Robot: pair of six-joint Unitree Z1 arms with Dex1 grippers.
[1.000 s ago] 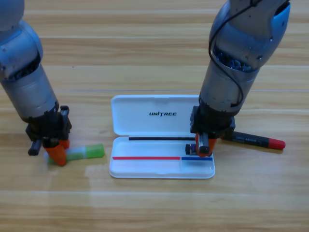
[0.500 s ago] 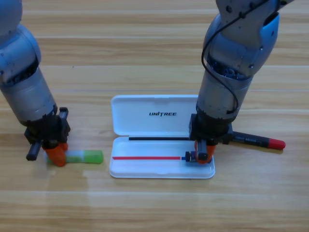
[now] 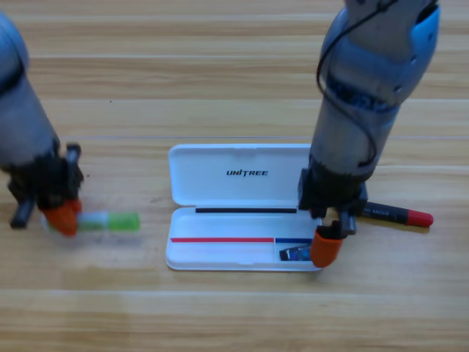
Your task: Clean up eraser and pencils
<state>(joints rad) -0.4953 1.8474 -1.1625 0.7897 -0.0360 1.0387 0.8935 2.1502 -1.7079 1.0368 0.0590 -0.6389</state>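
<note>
- While both arms work the wooden table (image 3: 234, 315), the white case (image 3: 242, 209) lies open at the centre, lid flat toward the far side, tray nearer the camera.
- Right gripper (image 3: 327, 248): hangs at the tray's right end, orange tip just beside the eraser (image 3: 295, 254). Jaws open. It appears to hold nothing.
- Left gripper (image 3: 62, 218): at the left, lifting the green pencil (image 3: 110, 221) by its pale end. Clamped on it.
- Black pencil (image 3: 392, 214): on the table right of the case, partly under the right arm, red end pointing away from the case. Untouched.
- Case contents: eraser only, lying askew in the tray's right end. Both pencils outside.
- Risks, as judgement: green pencil held by one end may swing or slip in transit; right arm could nudge the case or roll the black pencil when turning to it.
</note>
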